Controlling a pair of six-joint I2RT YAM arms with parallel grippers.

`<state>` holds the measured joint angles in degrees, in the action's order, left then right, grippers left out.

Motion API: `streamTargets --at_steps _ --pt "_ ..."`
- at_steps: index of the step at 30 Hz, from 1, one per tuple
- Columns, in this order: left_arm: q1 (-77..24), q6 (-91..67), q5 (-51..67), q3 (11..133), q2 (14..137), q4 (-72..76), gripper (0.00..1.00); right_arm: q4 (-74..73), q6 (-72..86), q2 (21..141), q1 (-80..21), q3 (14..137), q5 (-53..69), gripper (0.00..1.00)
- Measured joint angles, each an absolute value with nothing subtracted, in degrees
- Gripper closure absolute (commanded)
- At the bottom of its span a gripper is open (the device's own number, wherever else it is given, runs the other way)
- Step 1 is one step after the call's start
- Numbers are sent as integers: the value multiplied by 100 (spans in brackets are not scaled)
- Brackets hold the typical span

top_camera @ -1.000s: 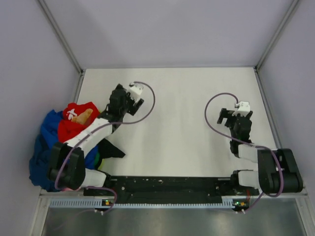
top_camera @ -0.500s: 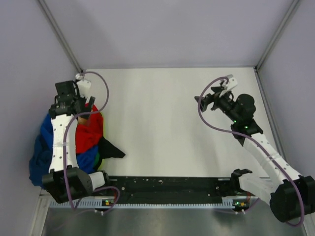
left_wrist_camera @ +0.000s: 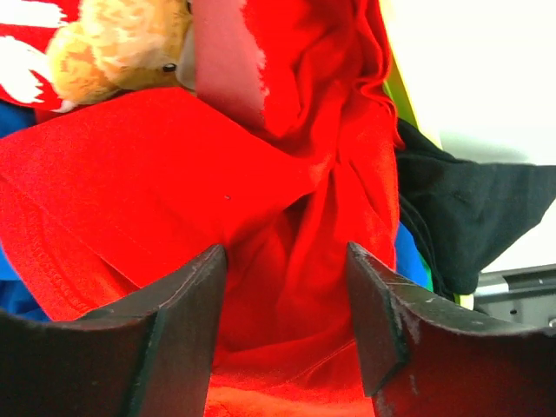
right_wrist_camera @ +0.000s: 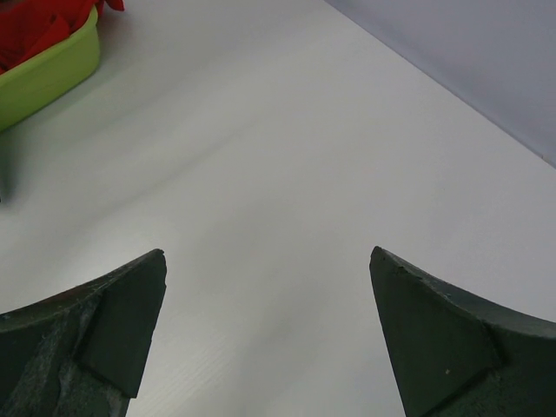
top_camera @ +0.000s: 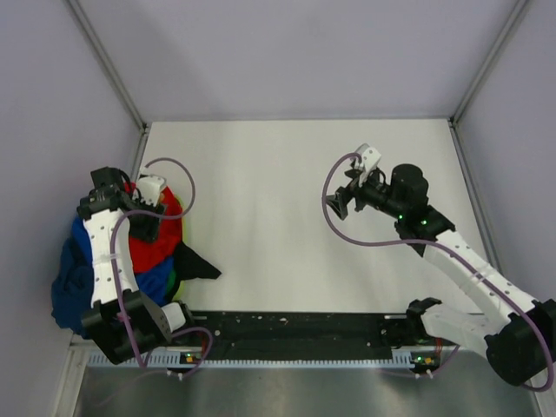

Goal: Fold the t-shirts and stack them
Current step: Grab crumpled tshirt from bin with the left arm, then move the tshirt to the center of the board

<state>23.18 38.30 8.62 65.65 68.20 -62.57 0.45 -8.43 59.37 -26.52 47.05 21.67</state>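
left fingers [left_wrist_camera: 174, 347] parted, straddling a fold of red t-shirt [left_wrist_camera: 156, 182] on top of the t-shirt pile [top_camera: 69, 278] at 9 o'clock on the desk [top_camera: 287, 174]. right fingers [right_wrist_camera: 113, 321] wide open, empty, toward 3 o'clock. step looks like grabbing the first shirt. next: pinch the fold, pull it to centre.

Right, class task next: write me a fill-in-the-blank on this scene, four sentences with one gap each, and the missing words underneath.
1. The top shirt under the left gripper is ___.
2. The right gripper holds its jaws ___ above the table.
3. The pile lies on the robot's ___ side.
4. The shirt corner poking from the pile towards the table's middle is ___.

Missing words: red; open; left; black
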Motion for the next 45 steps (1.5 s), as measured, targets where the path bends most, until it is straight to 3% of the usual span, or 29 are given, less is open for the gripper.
streamTargets --at_steps 1,3,12,19,22,28,29,30,32,33,37,45 --pt "2322 3883 913 6565 6829 -6337 61 14 -875 5953 -2661 4705 2150 1" --pt "2327 3916 941 6565 6829 -6469 100 -25 -928 5972 -2674 4705 2126 1" --pt "2327 3844 718 6781 6595 -6543 100 -141 -1013 6090 -2847 4851 2040 1" --pt "1767 2906 829 9242 6901 -5636 100 -54 -797 6254 -3236 5118 2106 1" --pt "836 2261 1000 10348 7229 -4974 100 78 -399 6278 -3277 5253 2014 1" --pt "-2355 1806 1422 11015 8058 -4534 100 -196 716 6329 -2825 5867 1149 1" --pt "-2731 1806 1529 11021 8274 -4541 95 -224 1004 6320 -2543 5902 1070 1" --pt "-3059 1826 1640 10991 8503 -4545 81 -261 1284 6309 -2241 5898 1017 1" --pt "-3509 1973 1852 10836 8877 -4552 24 -336 1835 6305 -1509 5800 1007 1" --pt "-3734 2091 1986 10709 9076 -4571 2 -364 2062 6305 -1122 5693 1015 1" --pt "-4259 2408 2453 10344 9725 -4932 1 -930 2342 6364 -464 5463 897 2" --pt "-4095 2735 1752 9559 9229 -5271 1 -1824 1514 7063 -1188 5629 794 2"
